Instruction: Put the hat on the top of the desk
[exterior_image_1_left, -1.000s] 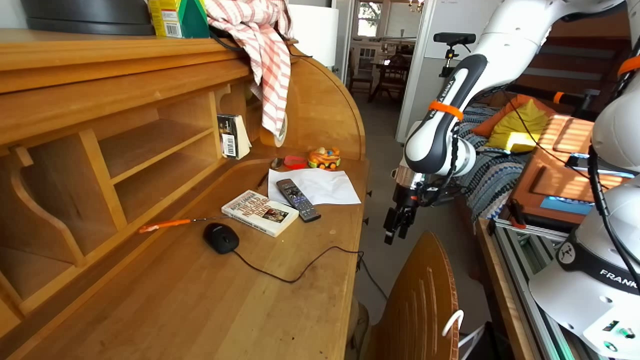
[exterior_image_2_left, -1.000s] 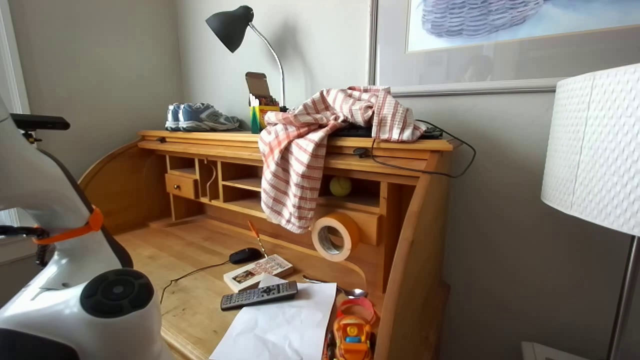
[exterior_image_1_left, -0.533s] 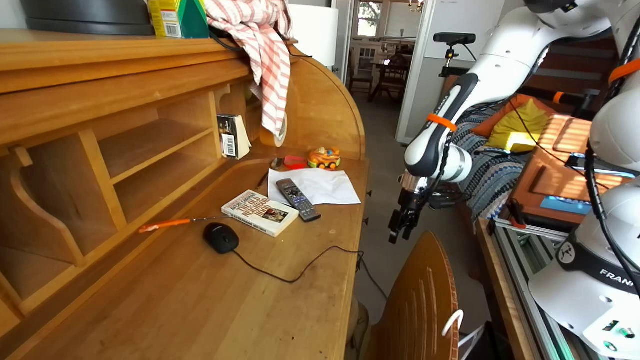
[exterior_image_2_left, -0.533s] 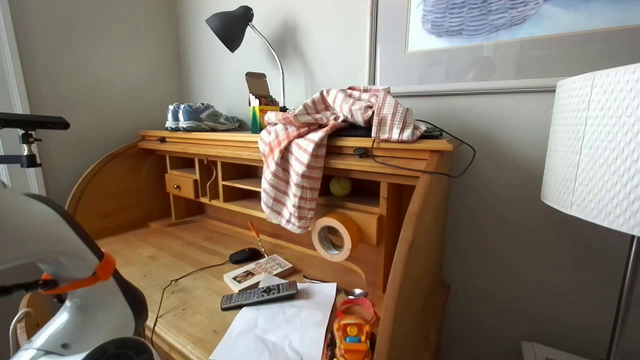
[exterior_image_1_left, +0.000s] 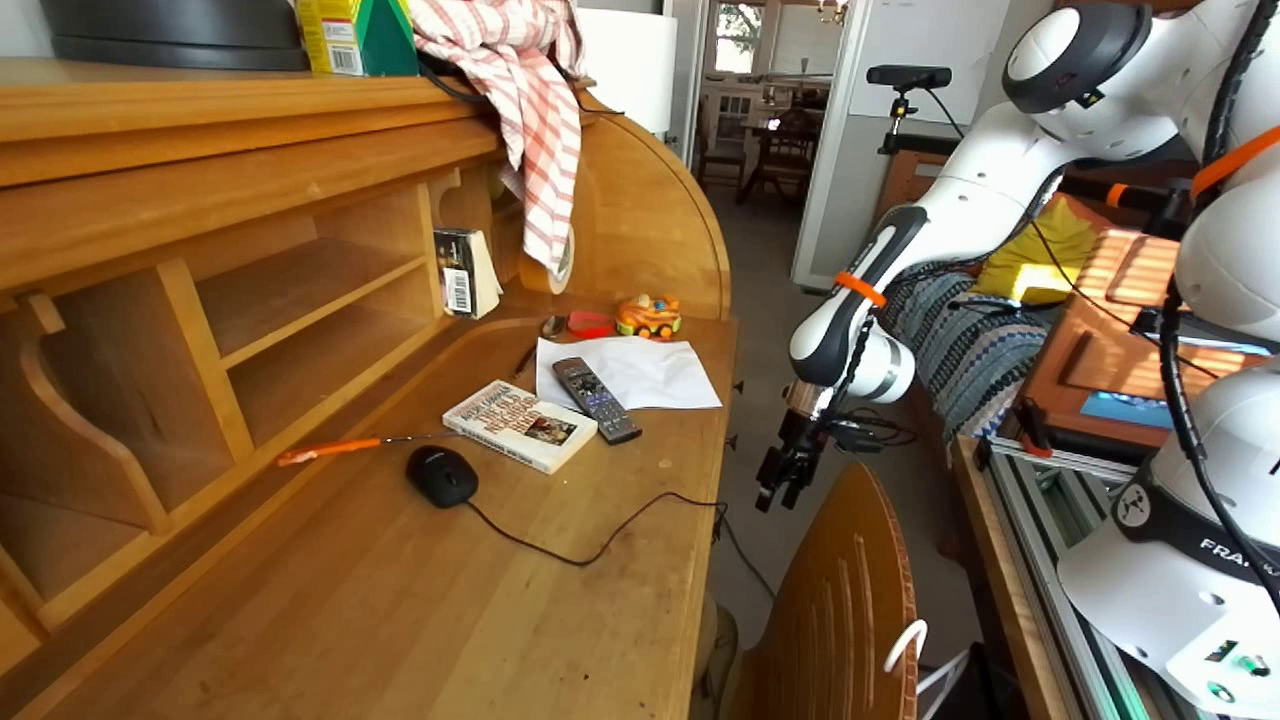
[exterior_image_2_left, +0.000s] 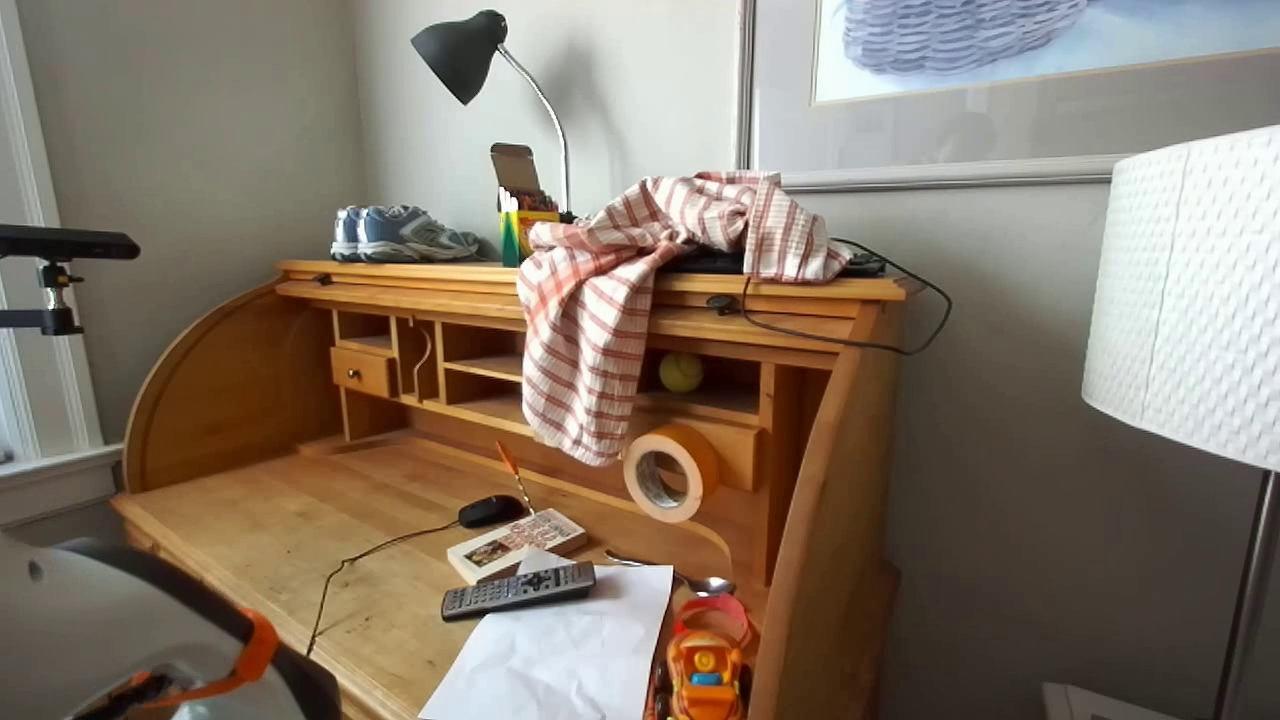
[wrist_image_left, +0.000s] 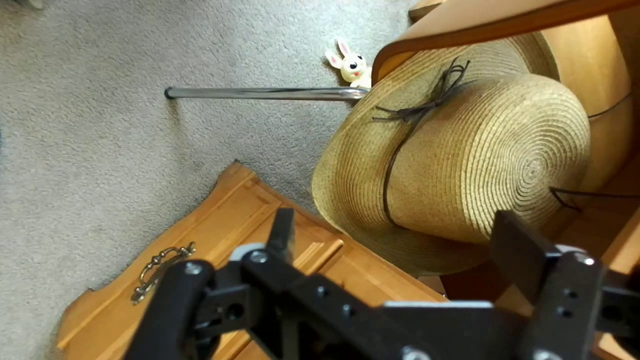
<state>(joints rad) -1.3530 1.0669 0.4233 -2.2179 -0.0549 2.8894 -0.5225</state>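
Hat (wrist_image_left: 450, 165) shows in the wrist view only: between 2 and 3 o'clock, tan woven straw, crown facing the camera, dark cord (wrist_image_left: 437, 102) knotted in a bow, brim partly hidden at its own 12 o'clock by a curved wooden edge (wrist_image_left: 480, 22); can't tell what bears it. Tool (wrist_image_left: 392, 227) enters that view from 6 o'clock, fingers (wrist_image_left: 284, 232) wide apart; the finger nearer 4 o'clock overlaps the hat in picture, contact unclear. Also wrist only: white rabbit figure (wrist_image_left: 353, 67) just past 12 o'clock, metal rod (wrist_image_left: 270, 93) at 11, wooden panel (wrist_image_left: 225, 225) with brass handle (wrist_image_left: 162, 267) at 8, grey carpet (wrist_image_left: 115, 165) from 9 to 11. In an exterior view the arm (exterior_image_1_left: 960, 210) reaches down, tool hanging between 4 and 5 o'clock, off the edge of the worktop (exterior_image_1_left: 450, 620), near the chair (exterior_image_1_left: 840, 600); upright book (exterior_image_1_left: 462, 275) at 10 o'clock shows there alone. In an exterior view: shoes (exterior_image_2_left: 400, 238) at 10 o'clock, lamp head (exterior_image_2_left: 458, 60) at 11, framed picture (exterior_image_2_left: 900, 140) at 2, tennis ball (exterior_image_2_left: 682, 373) near dial centre, all peculiar to it; arm gets cut off by the frame at 8. In both exterior views: checked cloth (exterior_image_2_left: 600, 320) draped over the worktop's top ledge (exterior_image_2_left: 420, 275), crayon box (exterior_image_2_left: 525, 235) just beside it, remote (exterior_image_2_left: 515, 592) partly on white paper (exterior_image_2_left: 560, 660), mouse (exterior_image_2_left: 490, 511) near the lying paperback (exterior_image_2_left: 515, 545).
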